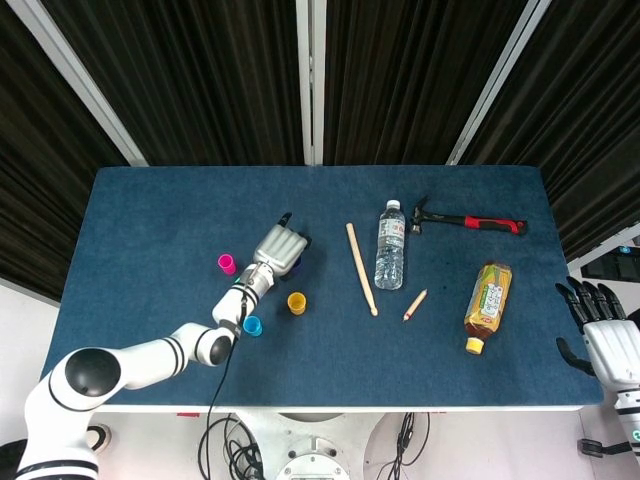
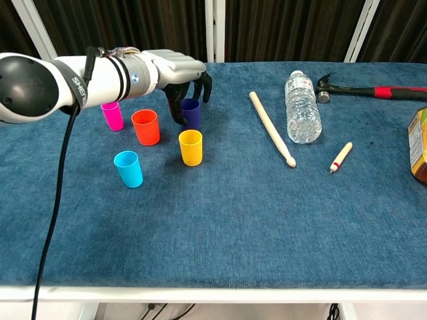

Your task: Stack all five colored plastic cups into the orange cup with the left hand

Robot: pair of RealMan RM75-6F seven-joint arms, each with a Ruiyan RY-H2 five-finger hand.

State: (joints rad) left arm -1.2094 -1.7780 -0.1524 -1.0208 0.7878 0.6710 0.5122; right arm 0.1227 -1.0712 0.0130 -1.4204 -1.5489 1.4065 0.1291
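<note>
Five small cups stand at the table's left: orange [image 2: 146, 127], pink [image 2: 112, 115], cyan [image 2: 128, 169], yellow [image 2: 191, 147] and dark blue [image 2: 191, 115]. My left hand [image 2: 177, 70] is down over the dark blue cup, thumb against its near left side and fingers curled round its far side, gripping it while it stands on the cloth. From the head view, the left hand [image 1: 279, 244] covers most of the dark blue cup [image 1: 297, 266], and the forearm hides the orange cup. My right hand [image 1: 605, 330] hangs open beyond the table's right edge.
To the right of the cups lie a wooden stick [image 2: 271, 128], a water bottle [image 2: 302, 110], a hammer [image 2: 373, 91] and a short pencil-like stick [image 2: 341, 157]. A tea bottle [image 1: 488, 305] lies near the right edge.
</note>
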